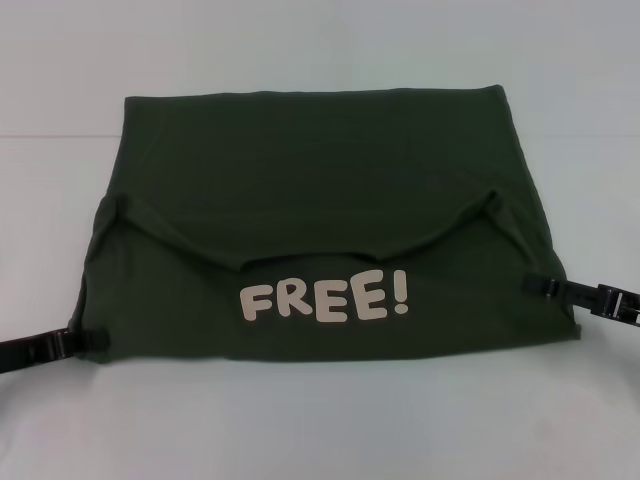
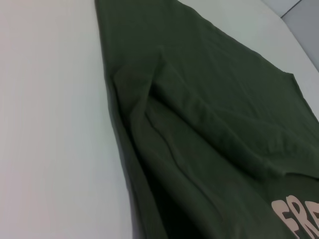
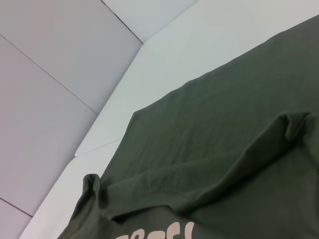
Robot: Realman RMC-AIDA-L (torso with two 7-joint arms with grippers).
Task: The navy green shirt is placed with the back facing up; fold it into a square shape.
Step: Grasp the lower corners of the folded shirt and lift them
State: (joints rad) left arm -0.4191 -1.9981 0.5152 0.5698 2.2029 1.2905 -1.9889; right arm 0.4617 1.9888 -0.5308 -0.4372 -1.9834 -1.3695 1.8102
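the navy green shirt [image 1: 320,200] lies folded on the white table [image 1: 320,430], "free!" lettering at 6 o'clock. left gripper [image 1: 88,340] at 8 o'clock and right gripper [image 1: 545,288] at 3 o'clock each pinch a near corner.

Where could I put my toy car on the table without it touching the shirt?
Bare table lies below the FREE! lettering, and a strip behind the shirt. Its sides are crowded: the left hand and right hand sit at its edges.
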